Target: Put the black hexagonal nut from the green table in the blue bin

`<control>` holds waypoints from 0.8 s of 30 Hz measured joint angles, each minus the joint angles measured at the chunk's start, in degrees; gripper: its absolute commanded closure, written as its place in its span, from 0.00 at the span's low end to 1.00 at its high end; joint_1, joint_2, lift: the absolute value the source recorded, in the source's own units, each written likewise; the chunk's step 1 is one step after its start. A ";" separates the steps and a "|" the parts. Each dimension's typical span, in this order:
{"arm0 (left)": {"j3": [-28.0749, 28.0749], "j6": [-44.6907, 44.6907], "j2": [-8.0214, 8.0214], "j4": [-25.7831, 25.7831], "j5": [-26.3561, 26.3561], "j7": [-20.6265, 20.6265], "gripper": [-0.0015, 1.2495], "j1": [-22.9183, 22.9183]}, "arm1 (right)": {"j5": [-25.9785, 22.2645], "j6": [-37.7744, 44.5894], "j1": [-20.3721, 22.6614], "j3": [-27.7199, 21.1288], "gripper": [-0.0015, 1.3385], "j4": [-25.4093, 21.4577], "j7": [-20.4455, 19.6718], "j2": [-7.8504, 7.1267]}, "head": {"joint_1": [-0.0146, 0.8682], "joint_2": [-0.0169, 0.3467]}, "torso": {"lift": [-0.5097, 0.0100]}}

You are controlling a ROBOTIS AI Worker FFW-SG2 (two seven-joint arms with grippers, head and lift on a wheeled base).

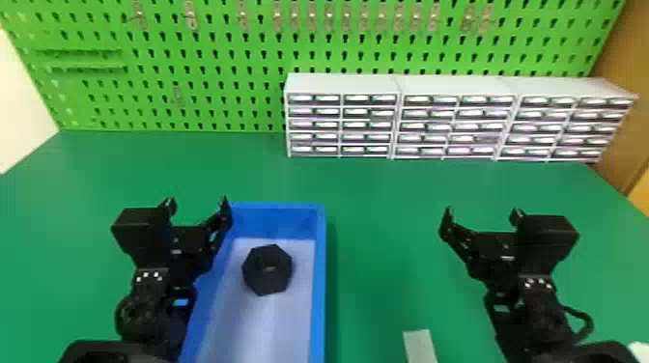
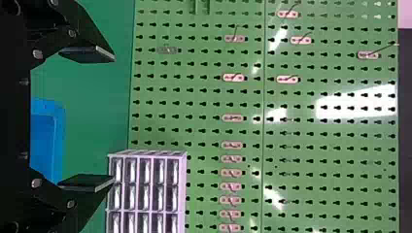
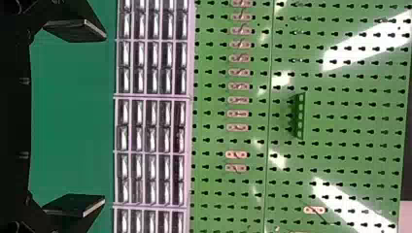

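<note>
The fingers of the left gripper stand apart beside the far left corner of the blue bin. Those of the right gripper are apart too, well to the bin's right. Inside the bin, on its floor toward the far end, lies the black hexagonal nut. A pale strip lies on the green table to the bin's right. Beyond the bin and to its right stand white drawer units, backed by a green pegboard.
</note>
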 measured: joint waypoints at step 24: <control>-0.14 -0.10 0.03 0.40 -0.06 0.00 0.30 -0.06 | 0.17 0.02 0.15 0.07 0.09 0.00 0.00 0.15 | 0.76 0.20 | 0.80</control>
